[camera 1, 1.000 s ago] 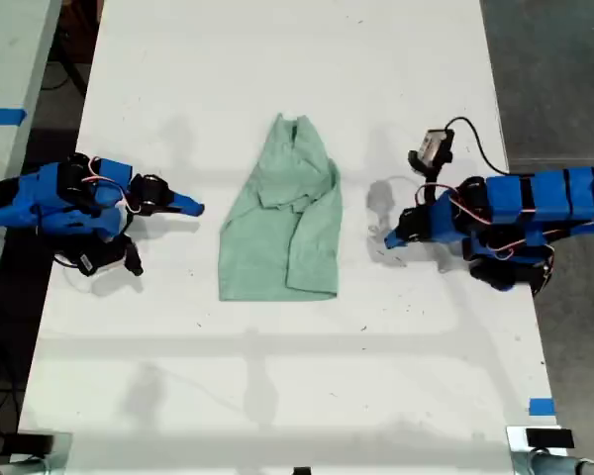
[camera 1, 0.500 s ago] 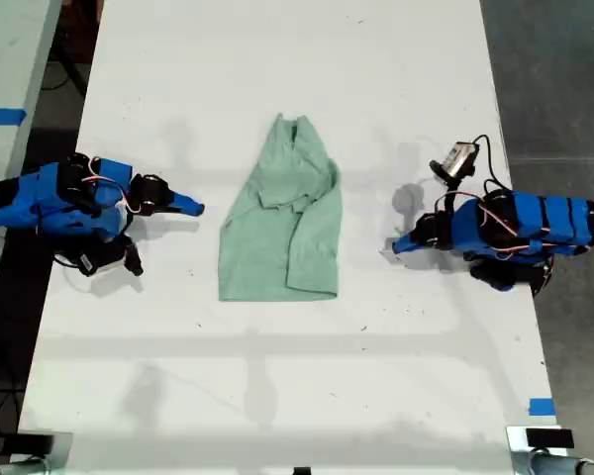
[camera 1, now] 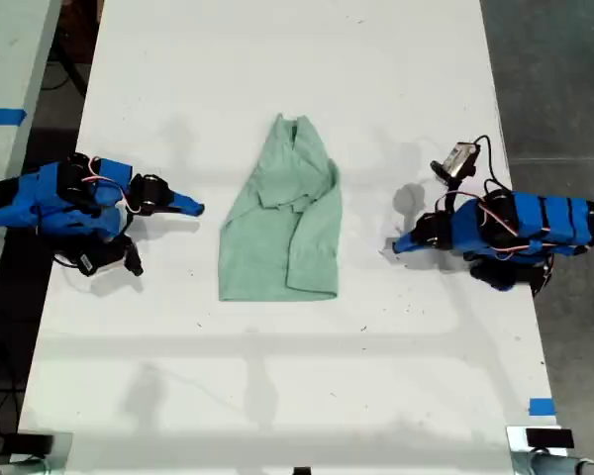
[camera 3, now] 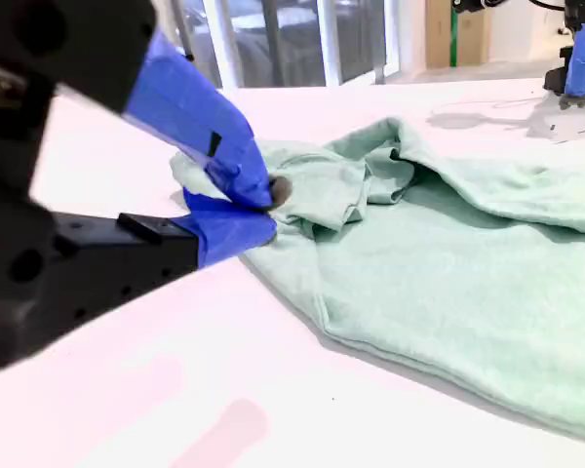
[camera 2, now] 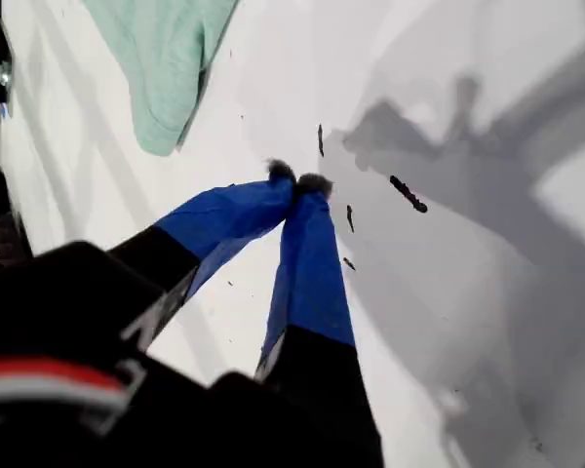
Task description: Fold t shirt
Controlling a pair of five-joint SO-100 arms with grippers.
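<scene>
Pale mint t shirt (camera 1: 282,228), partly folded, flat at table centre, narrowing upward

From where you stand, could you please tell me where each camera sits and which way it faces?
Exterior view: overhead, looking straight down at the table and the t shirt; both blue arms show, my first pincer at the exterior view's right, my second pincer at its left.
First wrist view: on my first arm, looking down its shut pincer at bare table, a shirt corner beyond.
Second wrist view: low on my second arm, looking across the shirt toward the other arm.
Shared: all three show the t shirt.
</scene>
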